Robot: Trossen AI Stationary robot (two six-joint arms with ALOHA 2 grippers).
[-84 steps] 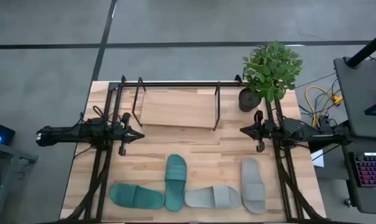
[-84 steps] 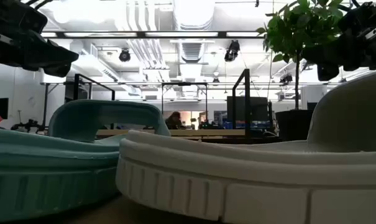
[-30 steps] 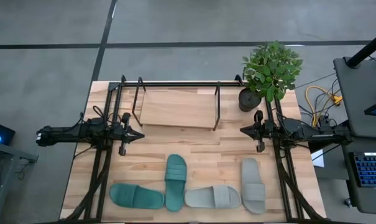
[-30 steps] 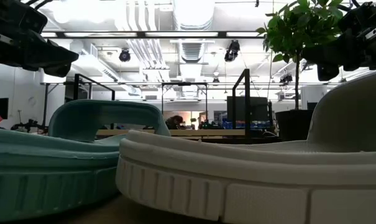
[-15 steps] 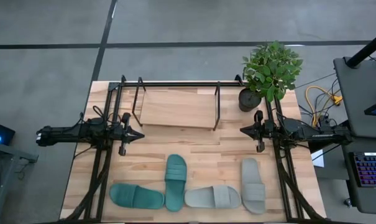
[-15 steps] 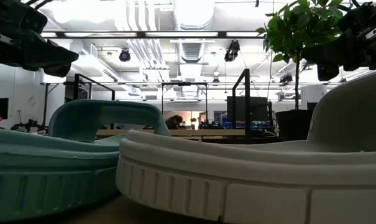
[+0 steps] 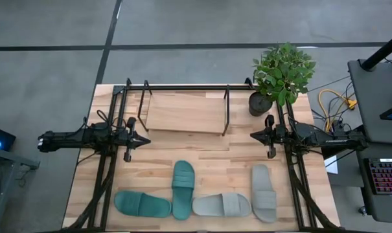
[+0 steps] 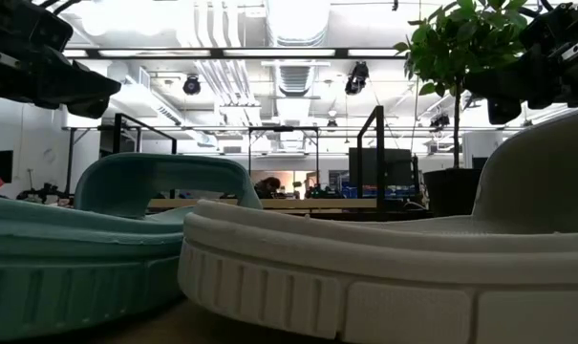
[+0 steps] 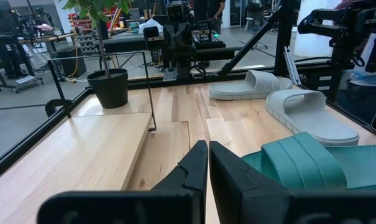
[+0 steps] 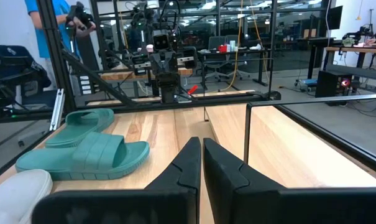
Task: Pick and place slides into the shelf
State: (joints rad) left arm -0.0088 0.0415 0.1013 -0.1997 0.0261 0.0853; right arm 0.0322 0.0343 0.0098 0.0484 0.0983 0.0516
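Four slides lie sole-down along the table's near edge. Two are teal [image 7: 142, 204] [image 7: 183, 189] and two are light grey [image 7: 221, 205] [image 7: 264, 192]. The shelf [image 7: 183, 113], black tubing around a light wooden board, stands at the far middle of the table. My left gripper [image 7: 146, 139] hovers shut at the table's left side, pointing level toward the middle, with nothing in it [image 9: 207, 165]. My right gripper [image 7: 253, 135] hovers shut at the right side, facing it, also holding nothing [image 10: 201, 158]. In the low view a teal slide [image 8: 97, 239] and a grey slide [image 8: 384, 277] fill the foreground.
A potted plant [image 7: 281, 74] stands at the table's far right corner, beside the shelf's right end. Bare tabletop [image 7: 202, 152] lies between the shelf and the row of slides. A person in a blue top [image 10: 41, 25] stands beyond the table.
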